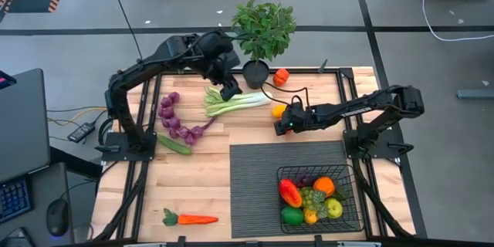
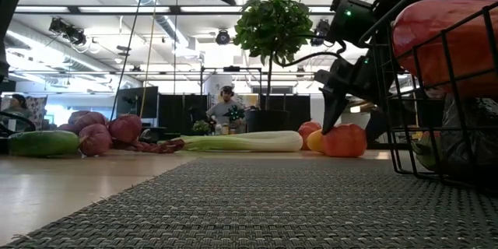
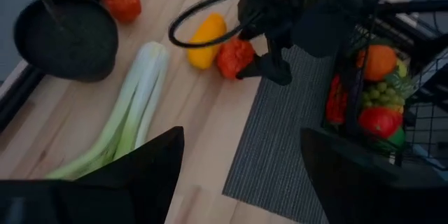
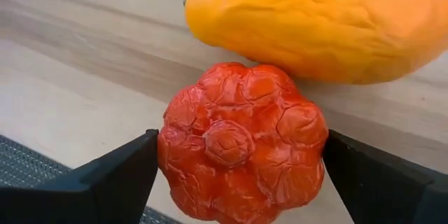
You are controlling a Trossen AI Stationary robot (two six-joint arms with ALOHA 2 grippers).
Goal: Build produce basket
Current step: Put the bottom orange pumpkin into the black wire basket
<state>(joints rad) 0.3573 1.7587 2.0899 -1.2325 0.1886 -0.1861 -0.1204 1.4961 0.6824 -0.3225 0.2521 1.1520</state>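
Note:
The black wire basket (image 1: 360,201) stands on the dark mat's near right corner and holds several fruits. My right gripper (image 1: 279,126) is at the mat's far edge, open around a small red bumpy pepper (image 4: 241,143) beside a yellow pepper (image 1: 279,110). My left gripper (image 3: 241,175) is open and hovers above the leek (image 1: 235,101), touching nothing. Another red pepper (image 1: 281,76) lies by the plant pot. A string of red onions (image 1: 177,121), a cucumber (image 1: 174,145) and a carrot (image 1: 191,218) lie on the wood. My right gripper has the small red pepper between its two open fingers, one on each opposite side (image 4: 166,161). The fingers (image 2: 331,113) slant down from the table's right. The pepper (image 2: 345,140) rests on the wood next to the yellow pepper.
A potted green plant (image 1: 262,31) stands at the table's far edge, close to my left gripper. The ribbed mat (image 1: 262,193) covers the near right part of the table. A cable loops over the wood near the yellow pepper. People show in the room beyond the table.

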